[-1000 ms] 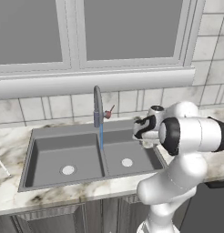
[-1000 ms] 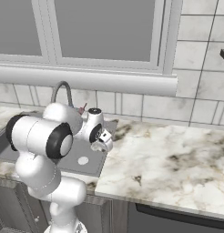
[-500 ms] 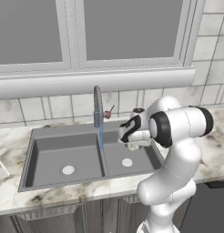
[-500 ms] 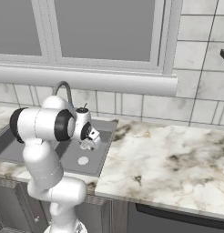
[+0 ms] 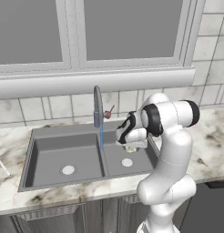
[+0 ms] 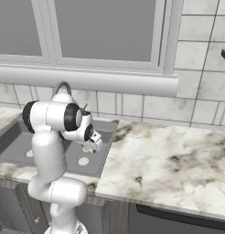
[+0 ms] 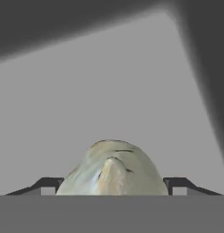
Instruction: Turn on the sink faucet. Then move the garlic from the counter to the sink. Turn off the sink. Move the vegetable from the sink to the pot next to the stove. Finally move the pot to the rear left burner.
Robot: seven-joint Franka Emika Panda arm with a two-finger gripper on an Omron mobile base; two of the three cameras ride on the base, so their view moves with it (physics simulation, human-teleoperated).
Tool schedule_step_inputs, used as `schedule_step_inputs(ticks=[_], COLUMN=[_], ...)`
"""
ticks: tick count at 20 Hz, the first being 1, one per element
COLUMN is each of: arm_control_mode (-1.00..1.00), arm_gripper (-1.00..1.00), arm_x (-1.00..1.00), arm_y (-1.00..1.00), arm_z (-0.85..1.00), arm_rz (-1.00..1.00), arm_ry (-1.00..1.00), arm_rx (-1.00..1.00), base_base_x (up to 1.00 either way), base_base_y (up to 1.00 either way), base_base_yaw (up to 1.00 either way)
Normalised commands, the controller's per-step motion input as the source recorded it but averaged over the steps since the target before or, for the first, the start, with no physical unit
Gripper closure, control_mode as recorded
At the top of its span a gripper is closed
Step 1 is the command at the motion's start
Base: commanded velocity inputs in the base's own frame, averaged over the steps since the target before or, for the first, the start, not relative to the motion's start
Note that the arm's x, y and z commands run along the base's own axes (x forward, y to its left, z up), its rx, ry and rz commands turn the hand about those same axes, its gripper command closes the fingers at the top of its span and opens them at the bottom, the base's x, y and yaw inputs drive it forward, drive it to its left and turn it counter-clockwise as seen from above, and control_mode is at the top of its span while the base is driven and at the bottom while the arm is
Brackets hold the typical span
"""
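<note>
While water runs from the faucet, the gripper grasps the garlic between its jaws, above the right basin of the sink.

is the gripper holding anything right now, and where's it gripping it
Yes: the gripper holds the garlic by its two opposite sides, one finger on each, over the right basin of the sink.

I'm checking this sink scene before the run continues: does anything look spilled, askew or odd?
Nothing stands out. Water runs straight from the faucet into the sink, none on the counter. The garlic sits between the end effector fingers, above the sink's right basin.
</note>
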Motion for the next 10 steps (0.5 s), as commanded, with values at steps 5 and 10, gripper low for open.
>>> schedule_step_inputs(ticks=[5,10], arm_control_mode=[-1.00,-1.00], arm_gripper=[1.00,1.00], arm_x=[0.35,0.12], arm_y=[0.00,0.00], arm_z=[-0.36,-0.24], arm_rz=[0.00,0.00], arm_ry=[0.05,0.03], arm_rx=[0.00,0.00], base_base_x=[0.00,0.00], base_base_y=[0.00,0.00], base_base_yaw=[0.00,0.00])
